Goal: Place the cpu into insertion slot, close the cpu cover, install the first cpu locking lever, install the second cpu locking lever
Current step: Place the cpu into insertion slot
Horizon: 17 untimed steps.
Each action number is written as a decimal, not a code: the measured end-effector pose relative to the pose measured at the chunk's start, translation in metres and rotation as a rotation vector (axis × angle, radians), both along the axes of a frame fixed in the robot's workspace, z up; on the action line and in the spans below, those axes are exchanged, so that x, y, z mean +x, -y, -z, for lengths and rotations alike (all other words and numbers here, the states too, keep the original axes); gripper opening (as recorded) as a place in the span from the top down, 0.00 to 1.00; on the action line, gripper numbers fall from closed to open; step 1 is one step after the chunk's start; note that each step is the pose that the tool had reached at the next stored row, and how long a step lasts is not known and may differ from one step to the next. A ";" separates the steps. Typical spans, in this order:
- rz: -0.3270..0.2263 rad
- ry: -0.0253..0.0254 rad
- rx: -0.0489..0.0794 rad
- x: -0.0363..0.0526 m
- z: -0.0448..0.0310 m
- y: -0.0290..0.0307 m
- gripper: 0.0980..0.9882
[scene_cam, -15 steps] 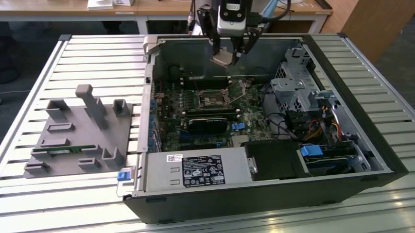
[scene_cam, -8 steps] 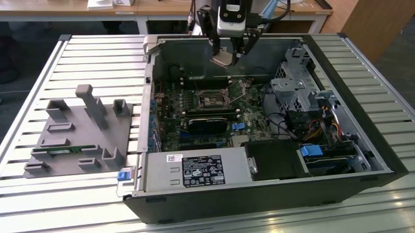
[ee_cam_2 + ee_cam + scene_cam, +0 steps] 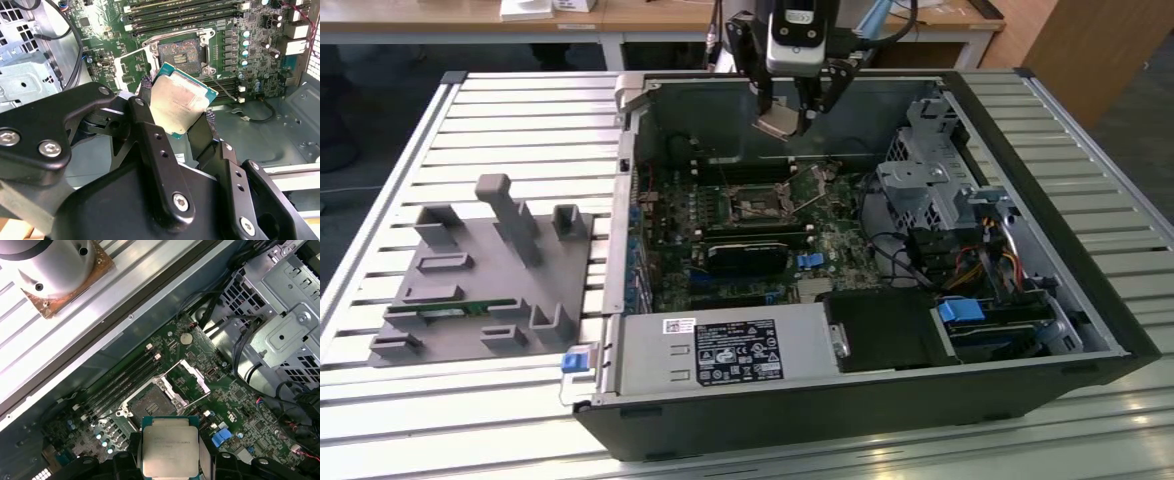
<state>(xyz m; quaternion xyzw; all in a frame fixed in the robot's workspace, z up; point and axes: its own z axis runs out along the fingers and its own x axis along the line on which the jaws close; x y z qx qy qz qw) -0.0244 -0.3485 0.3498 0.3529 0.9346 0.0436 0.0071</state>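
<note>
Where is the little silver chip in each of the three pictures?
Exterior view: cpu held in the tool, high over the open case, near the top middle.
Second wrist view: cpu tilted between the black fingers, just before the slot.
First wrist view: cpu face-on between the fingers, next to the slot.
Shared landmark: the slot on the green board.

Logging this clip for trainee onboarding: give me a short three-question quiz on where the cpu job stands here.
1. True or false: the cpu already sits in the insertion slot.
2. The cpu cover stands: A) swung open, B) closed over the slot, C) removed from the board.
3. Fill in: the gripper is shut on the ____.
Key: 1 false, it is held above the board; 2 A; 3 cpu.
</note>
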 end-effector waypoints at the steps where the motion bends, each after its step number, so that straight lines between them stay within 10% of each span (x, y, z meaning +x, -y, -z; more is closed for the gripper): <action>1: 0.003 0.0000 0.000 0.0000 0.0000 0.0000 0.50; 17: 0.071 -0.0001 0.000 0.0000 0.0007 0.0000 0.50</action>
